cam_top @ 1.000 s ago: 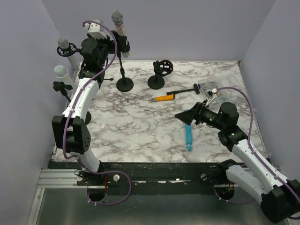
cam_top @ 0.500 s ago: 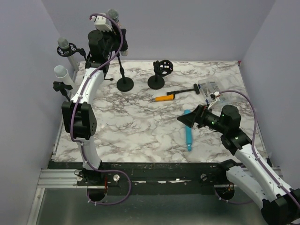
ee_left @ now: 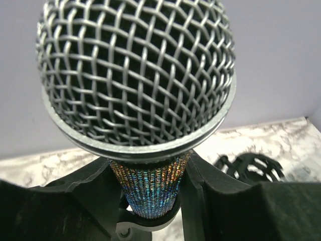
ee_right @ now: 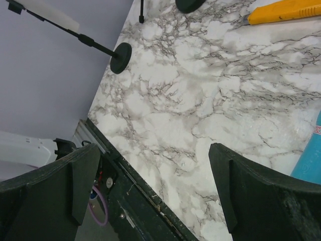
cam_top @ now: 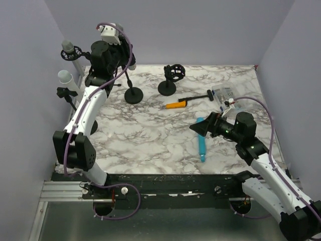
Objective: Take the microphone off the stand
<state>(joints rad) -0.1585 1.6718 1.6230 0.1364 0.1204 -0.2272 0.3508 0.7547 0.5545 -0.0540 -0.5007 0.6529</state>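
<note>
Iridescent handle pinched: the left gripper clamps the microphone just under its mesh head, far left, seated in its stand. Grasp looks made; next calls for a straight lift clear. Near right, the right gripper gapes wide, empty. Three microphones, counting two spare microphones at the left edge; one empty stand.

Upper left of frame: microphone in left tool, above stand base on worktop; second stand right of it.
</note>
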